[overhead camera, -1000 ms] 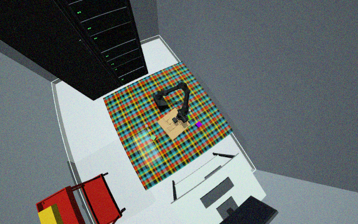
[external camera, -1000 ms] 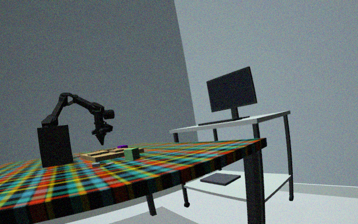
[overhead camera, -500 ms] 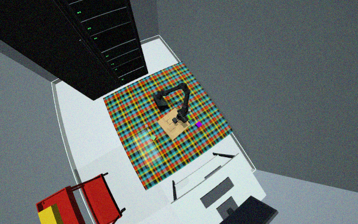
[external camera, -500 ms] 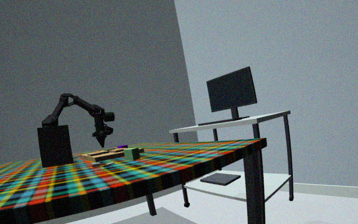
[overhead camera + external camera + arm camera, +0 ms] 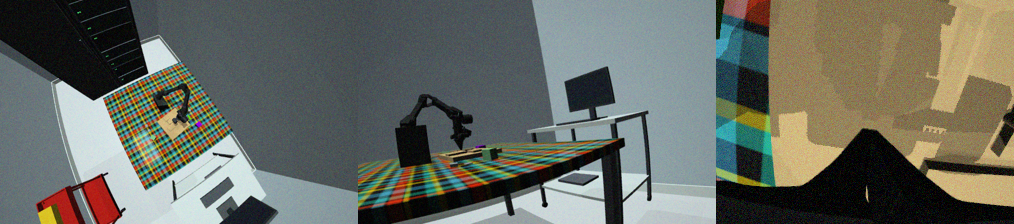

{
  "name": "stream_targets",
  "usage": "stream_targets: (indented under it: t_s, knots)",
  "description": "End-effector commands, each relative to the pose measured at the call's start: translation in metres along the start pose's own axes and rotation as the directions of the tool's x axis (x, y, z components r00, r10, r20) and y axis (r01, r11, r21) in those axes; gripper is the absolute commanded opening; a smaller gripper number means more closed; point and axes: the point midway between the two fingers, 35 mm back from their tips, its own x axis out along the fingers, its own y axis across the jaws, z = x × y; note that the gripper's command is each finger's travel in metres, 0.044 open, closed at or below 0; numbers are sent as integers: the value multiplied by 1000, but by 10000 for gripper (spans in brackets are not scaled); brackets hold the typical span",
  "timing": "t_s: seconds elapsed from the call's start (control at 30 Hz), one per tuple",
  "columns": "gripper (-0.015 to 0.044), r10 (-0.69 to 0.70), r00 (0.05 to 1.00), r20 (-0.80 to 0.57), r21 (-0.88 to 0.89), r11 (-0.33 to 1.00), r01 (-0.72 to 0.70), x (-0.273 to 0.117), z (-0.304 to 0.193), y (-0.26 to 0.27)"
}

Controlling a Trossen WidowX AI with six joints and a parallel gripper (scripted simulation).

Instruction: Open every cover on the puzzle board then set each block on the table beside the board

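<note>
The wooden puzzle board (image 5: 172, 135) (image 5: 456, 158) (image 5: 791, 167) lies on the checked table. My gripper (image 5: 461, 148) (image 5: 868, 136) is shut and empty, its tips pointing down just above the board. The wrist view shows a dark-edged opening (image 5: 966, 166) right of the tips and a dark pin or handle (image 5: 1002, 140) at the right edge. Arm shadow covers much of the board; cover positions are hard to tell. A pale green block (image 5: 153, 138) (image 5: 489, 154), a purple block (image 5: 198, 124) (image 5: 480, 146) and a bright green block (image 5: 189, 117), partly hidden by the hand, rest beside the board.
The arm's black base (image 5: 160, 103) (image 5: 413, 146) stands beside the board. A small grey piece (image 5: 453, 164) lies near the board's edge. Beyond the checked table (image 5: 168, 160) (image 5: 529, 163) stand a white desk with a monitor (image 5: 590, 89) and a black server rack (image 5: 94, 48).
</note>
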Motion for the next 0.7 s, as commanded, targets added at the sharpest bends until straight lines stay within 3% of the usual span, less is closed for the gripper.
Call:
stream_targets:
  t_s: [0.0,0.67]
  knots:
    - [0,-2,1000,-5,5,1000,2,6,-2,0]
    - [0,-2,1000,-5,5,1000,2,9,11,0]
